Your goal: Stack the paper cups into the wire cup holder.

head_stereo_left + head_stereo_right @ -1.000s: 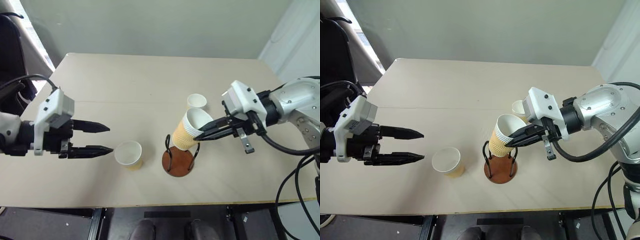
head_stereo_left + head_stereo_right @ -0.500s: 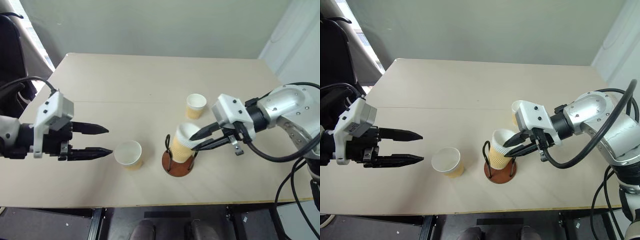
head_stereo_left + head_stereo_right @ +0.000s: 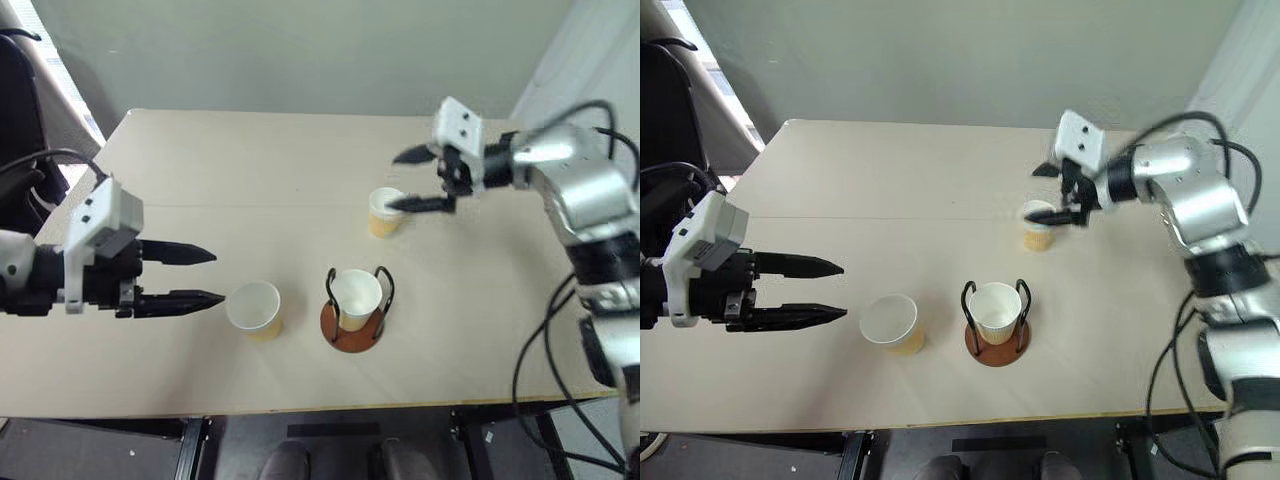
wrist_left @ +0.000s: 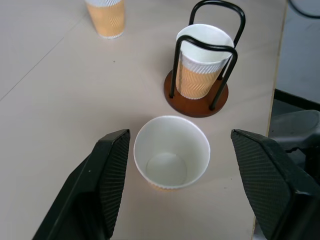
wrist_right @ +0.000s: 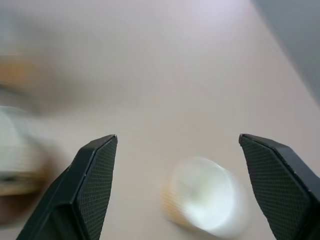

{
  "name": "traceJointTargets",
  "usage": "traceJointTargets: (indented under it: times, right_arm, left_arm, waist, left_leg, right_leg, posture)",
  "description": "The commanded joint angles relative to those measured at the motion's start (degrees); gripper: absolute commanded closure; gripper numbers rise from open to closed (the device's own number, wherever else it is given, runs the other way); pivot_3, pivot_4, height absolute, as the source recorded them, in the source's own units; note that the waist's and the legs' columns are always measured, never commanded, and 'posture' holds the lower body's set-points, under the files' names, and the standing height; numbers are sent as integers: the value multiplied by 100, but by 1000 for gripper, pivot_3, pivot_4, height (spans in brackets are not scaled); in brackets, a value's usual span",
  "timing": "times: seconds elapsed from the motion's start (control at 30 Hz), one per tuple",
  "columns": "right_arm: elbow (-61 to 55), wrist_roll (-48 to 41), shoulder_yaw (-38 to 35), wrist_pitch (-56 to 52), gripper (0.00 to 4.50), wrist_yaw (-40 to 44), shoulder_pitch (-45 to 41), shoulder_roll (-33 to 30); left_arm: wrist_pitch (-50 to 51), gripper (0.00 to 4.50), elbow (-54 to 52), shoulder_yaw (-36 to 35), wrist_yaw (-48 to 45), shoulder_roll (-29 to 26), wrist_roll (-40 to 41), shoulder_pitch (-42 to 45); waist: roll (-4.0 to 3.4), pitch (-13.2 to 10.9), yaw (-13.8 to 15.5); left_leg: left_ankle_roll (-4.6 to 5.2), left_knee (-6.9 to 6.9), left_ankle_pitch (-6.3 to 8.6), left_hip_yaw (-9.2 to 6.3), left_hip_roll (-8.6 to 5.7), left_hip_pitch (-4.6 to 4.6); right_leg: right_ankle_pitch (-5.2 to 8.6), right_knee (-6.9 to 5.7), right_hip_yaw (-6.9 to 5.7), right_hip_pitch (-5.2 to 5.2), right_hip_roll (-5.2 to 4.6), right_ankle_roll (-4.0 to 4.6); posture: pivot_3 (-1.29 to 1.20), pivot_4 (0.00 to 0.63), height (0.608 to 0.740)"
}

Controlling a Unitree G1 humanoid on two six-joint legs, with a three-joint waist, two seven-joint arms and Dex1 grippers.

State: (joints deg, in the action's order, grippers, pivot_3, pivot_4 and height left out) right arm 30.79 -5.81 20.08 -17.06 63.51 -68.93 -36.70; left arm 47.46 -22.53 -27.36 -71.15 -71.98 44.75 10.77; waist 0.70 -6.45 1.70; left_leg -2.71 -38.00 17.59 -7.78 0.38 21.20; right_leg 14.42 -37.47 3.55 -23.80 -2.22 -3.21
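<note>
Left gripper (image 3: pixel 207 276) held wide open, empty, at left of frame; fingertips just beside loose cup (image 3: pixel 254 309) standing upright at lower centre of table (image 3: pixel 250 170). Right gripper (image 3: pixel 408 179) spread wide, empty, at upper right, above second loose cup (image 3: pixel 384 212) standing right of centre. Third cup (image 3: pixel 356 296) seated upright in wire holder (image 3: pixel 352 327) at lower centre, between black loops, just right of first cup.

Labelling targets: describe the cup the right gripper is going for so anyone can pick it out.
On the beige table, look to the far right, beyond the wire cup holder. A lone paper cup stands upright there, below the open right gripper. Unlike its neighbours, it is neither in the holder nor by the left gripper.
</note>
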Motion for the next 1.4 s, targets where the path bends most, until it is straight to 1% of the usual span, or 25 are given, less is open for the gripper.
traceJointTargets:
  times: [0.03, 0.1, 0.2, 0.37, 0.47, 0.57, 0.67, 0.9, 0.93, 0.97, 1.03, 1.1, 1.2, 1.23, 1.33, 1.4]
  right_arm:
    - [1251, 532, 52, 934, 576, -157, -336, 302]
    - [1760, 730, 54, 1266, 576, -115, -442, 461]
    - [2175, 851, -35, 1490, 576, 23, -559, 619]
    - [2407, 976, -65, 1612, 576, 278, -620, 733]
    - [2384, 1086, 41, 1661, 576, 655, -460, 756]
    - [2364, 1208, 65, 1771, 576, 855, -341, 753]
    - [2421, 1415, 97, 1927, 1121, 795, -279, 787]
    - [2599, 1652, -16, 2149, 3639, 545, -415, 843]
    - [2538, 1617, -66, 2141, 4044, 597, -449, 819]
    - [2464, 1577, -111, 2133, 4359, 654, -473, 787]
    - [2089, 1396, -220, 2024, 4440, 1010, -463, 636]
    - [1403, 1055, -381, 1646, 4440, 1601, -366, 420]
    - [-335, 178, -660, 629, 4440, 2641, -105, -200]
    - [-957, -242, -708, 184, 4440, 2814, -30, -459]
    - [-2588, -1724, -758, -1108, 4440, 2899, 144, -1264]
    - [-3513, -2474, -866, -1731, 4440, 2899, 311, -1533]
  left_arm:
    - [-52, 1049, -96, -32, 58, -16, 57, 105]
    - [2, 1049, -150, -113, 76, -14, 81, 41]
    - [78, 1049, -212, -235, 102, -14, 94, -62]
    - [120, 1049, -261, -335, 138, -33, 77, -177]
    - [133, 1049, -301, -355, 164, -25, 117, -166]
    - [133, 1049, -320, -367, 167, -20, 115, -191]
    - [157, 1049, -347, -413, 172, -12, 165, -201]
    - [175, 1049, -371, -461, 167, -33, 170, -216]
    - [173, 1049, -372, -466, 164, -36, 167, -220]
    - [170, 1049, -372, -470, 161, -40, 161, -223]
    - [160, 1049, -361, -461, 161, -50, 158, -210]
    - [144, 1049, -356, -450, 154, -67, 152, -191]
    - [135, 1049, -326, -405, 157, -93, 166, -117]
    - [130, 1049, -319, -395, 151, -96, 166, -106]
    - [75, 1049, -273, -307, 112, -113, 127, -87]
    - [-12, 1049, -205, -174, 96, -118, 38, -74]
  waist:
    - [-3, -2, 12]
    - [-4, -3, 35]
    - [-4, -3, 87]
    - [-4, -2, 102]
    - [-4, -2, 114]
    - [-4, -2, 123]
    - [-4, -3, 124]
    - [-4, -3, 120]
    - [-4, -3, 123]
    - [-4, -3, 123]
    - [-5, -3, 124]
    - [-6, -4, 124]
    - [-5, -3, 138]
    - [-6, -3, 149]
    - [-8, -5, 159]
    - [-7, -4, 146]
  left_leg:
    - [-3, 4, 1, 0, 0, 8]
    - [-10, 5, 0, 0, 1, 40]
    - [-18, 1, -2, 0, 1, 80]
    - [-26, 4, 2, 5, 3, 80]
    - [-31, 0, -1, 3, 4, 76]
    - [-39, -8, -6, 3, 4, 68]
    - [-48, -9, -11, 3, 5, 63]
    - [-50, -4, -12, 7, 10, 60]
    - [-50, -4, -12, 6, 9, 62]
    - [-50, -4, -12, 6, 9, 63]
    - [-50, -3, -12, 7, 9, 64]
    - [-51, -3, -12, 11, 9, 66]
    - [-52, -3, -13, 28, 8, 71]
    - [-54, -4, -13, 34, 5, 75]
    - [-56, -3, -15, 35, 3, 78]
    - [-60, -1, -17, 38, 8, 68]
  right_leg:
    - [2, -35, -5, -8, 1, 3]
    - [4, -41, -12, -38, 1, 6]
    - [3, -36, -15, -70, 0, 6]
    - [3, -13, -16, -63, -1, 6]
    - [1, -12, -16, -55, -1, 4]
    - [-1, -31, -16, -52, -1, 1]
    - [-1, -43, -16, -51, -1, 1]
    - [0, -44, -17, -52, 1, 2]
    - [-1, -43, -18, -52, 1, 2]
    - [-1, -42, -18, -52, 1, 2]
    - [0, -42, -19, -52, 1, 2]
    - [0, -40, -23, -52, 1, 2]
    - [1, -35, -27, -51, 2, 4]
    - [2, -32, -29, -50, 3, 6]
    - [5, -19, -29, -43, 6, 11]
    - [5, -2, -26, -24, 15, 10]
  posture:
    - [0, 150, 740]
    - [0, 150, 740]
    - [0, 150, 740]
    - [0, 150, 740]
    - [0, 150, 740]
    - [0, 150, 740]
    - [0, 150, 740]
    - [0, 150, 740]
    - [0, 150, 740]
    - [0, 150, 740]
    - [0, 150, 740]
    - [0, 150, 740]
    - [0, 150, 740]
    - [0, 150, 740]
    - [0, 150, 740]
    - [0, 150, 740]
